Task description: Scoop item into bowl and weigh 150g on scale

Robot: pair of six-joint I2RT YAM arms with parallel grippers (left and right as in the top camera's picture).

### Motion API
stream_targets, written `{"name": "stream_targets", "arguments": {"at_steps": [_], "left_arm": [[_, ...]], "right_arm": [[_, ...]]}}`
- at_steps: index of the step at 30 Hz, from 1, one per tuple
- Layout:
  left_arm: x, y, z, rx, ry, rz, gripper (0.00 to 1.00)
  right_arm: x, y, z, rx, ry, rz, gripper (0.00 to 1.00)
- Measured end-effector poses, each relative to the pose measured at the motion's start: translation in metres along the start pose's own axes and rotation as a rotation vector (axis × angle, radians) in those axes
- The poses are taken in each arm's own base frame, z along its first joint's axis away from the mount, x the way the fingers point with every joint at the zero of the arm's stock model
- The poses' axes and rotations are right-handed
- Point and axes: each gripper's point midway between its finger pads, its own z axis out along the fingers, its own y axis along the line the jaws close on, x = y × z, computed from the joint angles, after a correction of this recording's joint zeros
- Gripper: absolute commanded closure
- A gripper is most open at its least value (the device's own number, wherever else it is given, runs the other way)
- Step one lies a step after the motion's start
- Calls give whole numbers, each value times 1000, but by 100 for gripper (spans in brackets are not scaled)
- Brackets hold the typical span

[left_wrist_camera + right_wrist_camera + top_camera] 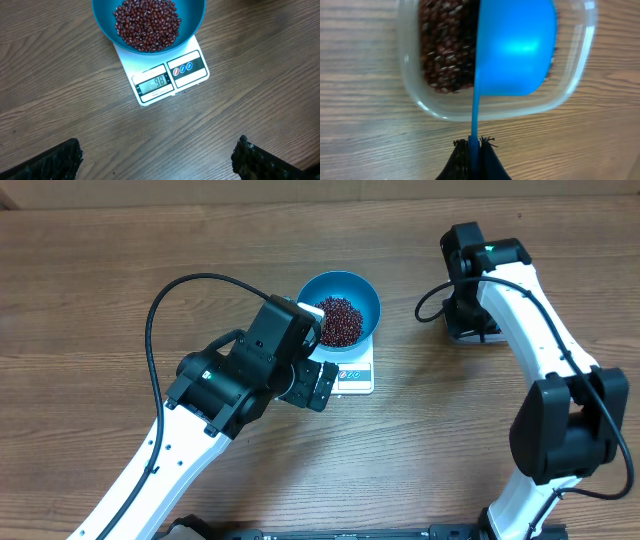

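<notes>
The bright blue bowl (362, 298) (195, 20) stands on the white scale (358, 377) (192, 67), with a heap of red-brown beans (338, 320) (146, 24) inside. The scale's display (154, 82) reads 98. My left gripper (322, 387) (157, 160) hovers open over bare table just in front of the scale, empty. My right gripper (474, 147) is shut on the thin handle of a small blue scoop (515, 50). The scoop hangs over a clear plastic tub (580, 75) holding more beans (445, 55). Whether the scoop is filled is hidden.
In the overhead view the right arm (520, 300) covers most of the tub (470, 333) at the back right. The left arm (220, 380) reaches in from the front left, its black cable (170, 290) looping above it. Wooden tabletop lies all around.
</notes>
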Motion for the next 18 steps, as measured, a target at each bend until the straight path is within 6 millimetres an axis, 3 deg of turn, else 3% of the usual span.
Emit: {"name": "stream_targets", "arguments": {"at_steps": [8, 18], "left_arm": [[0, 0, 0, 0, 0, 0, 0], [0, 0, 0, 0, 0, 0, 0]], "right_arm": [[1, 26, 4, -144, 13, -86, 96], [1, 34, 2, -232, 12, -81, 96]]}}
